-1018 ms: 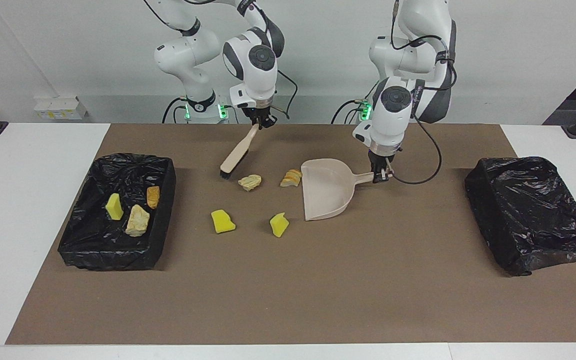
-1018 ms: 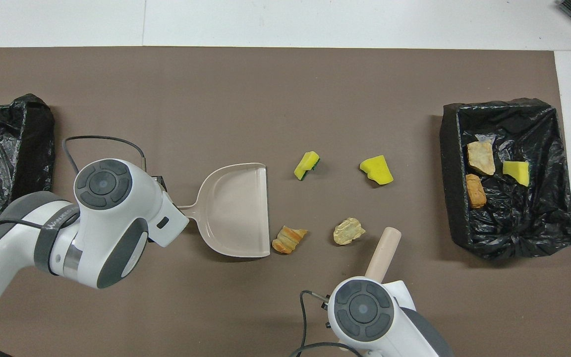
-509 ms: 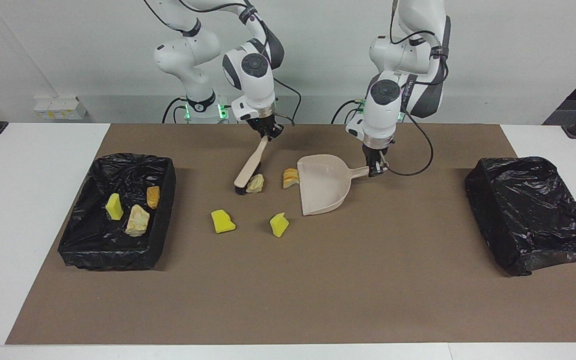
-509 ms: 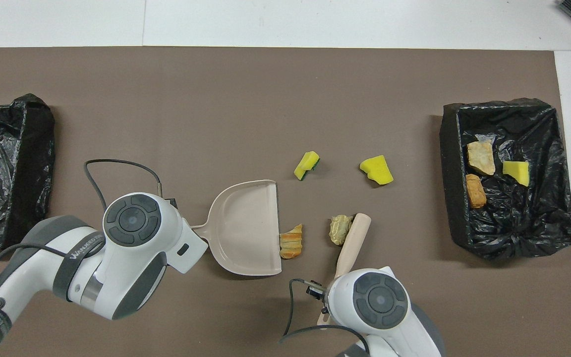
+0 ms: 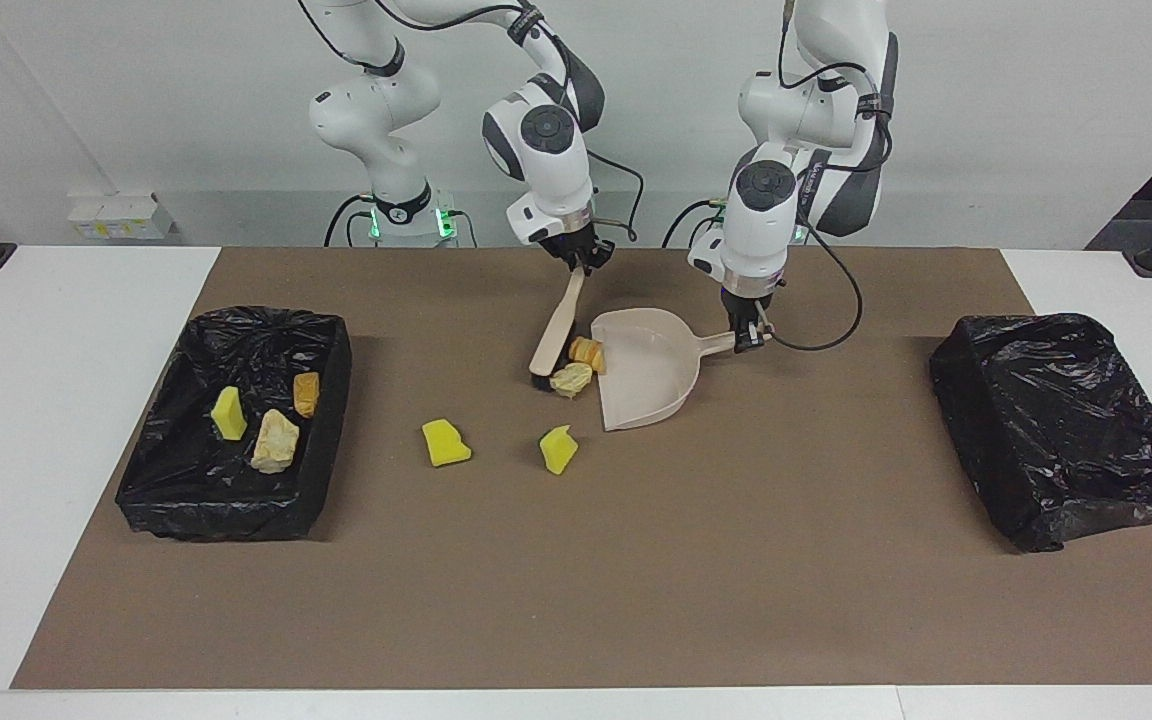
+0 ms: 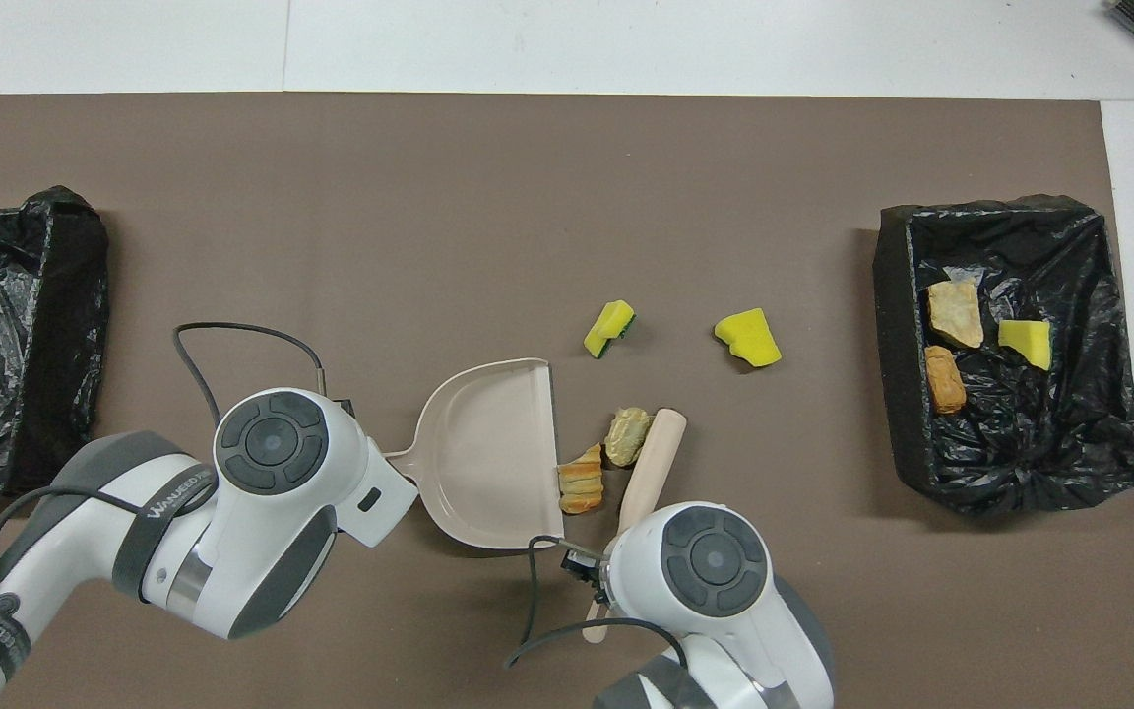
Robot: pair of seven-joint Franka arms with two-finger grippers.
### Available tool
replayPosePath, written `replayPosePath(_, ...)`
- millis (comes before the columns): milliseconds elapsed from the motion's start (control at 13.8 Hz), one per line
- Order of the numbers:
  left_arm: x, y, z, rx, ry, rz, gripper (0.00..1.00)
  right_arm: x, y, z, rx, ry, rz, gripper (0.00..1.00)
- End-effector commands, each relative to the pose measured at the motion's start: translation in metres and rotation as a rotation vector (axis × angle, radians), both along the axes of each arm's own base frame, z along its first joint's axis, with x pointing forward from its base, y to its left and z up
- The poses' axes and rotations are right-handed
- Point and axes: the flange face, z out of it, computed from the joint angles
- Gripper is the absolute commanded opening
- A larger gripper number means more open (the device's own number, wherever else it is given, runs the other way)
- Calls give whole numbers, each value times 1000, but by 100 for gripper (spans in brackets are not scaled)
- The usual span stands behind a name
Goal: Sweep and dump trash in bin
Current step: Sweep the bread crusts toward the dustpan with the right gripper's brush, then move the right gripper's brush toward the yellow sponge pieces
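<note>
Three pieces lay in the bin [image 5: 151,470] at frame left; four remained; right gripper [image 5: 577,262] clamped the brush [image 5: 556,330], left gripper [image 5: 754,338] the dustpan [image 5: 651,385].

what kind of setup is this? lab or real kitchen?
Likely a robotics lab: two Franka arms at a white table, a brown mat as work area, and staged trash beside liner-covered bins.

Dustpan mouth: the brush [image 5: 558,335] stands just before the dustpan [image 5: 648,370], with a beige lump [image 5: 571,378] and an orange-brown piece [image 5: 588,352] wedged between them.
Mat farther from the robots: bare, except two yellow sponge wedges [image 5: 445,443] [image 5: 558,449] near each other.
Table ends: a lined bin [image 5: 236,425] holding three pieces and a second black-lined bin [image 5: 1061,425] occupy them.
</note>
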Motion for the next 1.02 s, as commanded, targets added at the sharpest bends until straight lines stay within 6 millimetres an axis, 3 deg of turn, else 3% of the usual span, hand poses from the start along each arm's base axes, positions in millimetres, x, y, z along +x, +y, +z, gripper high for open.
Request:
replayPosePath(0,-6,2,-5,0,-34,6,0,-11,30,21,50,-17,28,0)
replayPosePath(363,5,13,-8,-34,-56,-26,0,-12,53,38,77,-49,80,0)
replayPosePath(509,19,31,-9,-46,-74,15,0,-2,51,43,85,-79,141,0)
replayPosePath(727,35,38,-6,-71,-61,45,0,26,28,45,61,-130,195,0)
replayPosePath(945,53,49,8,-74,-59,84,0,64,-10,49,8,-172,269,0)
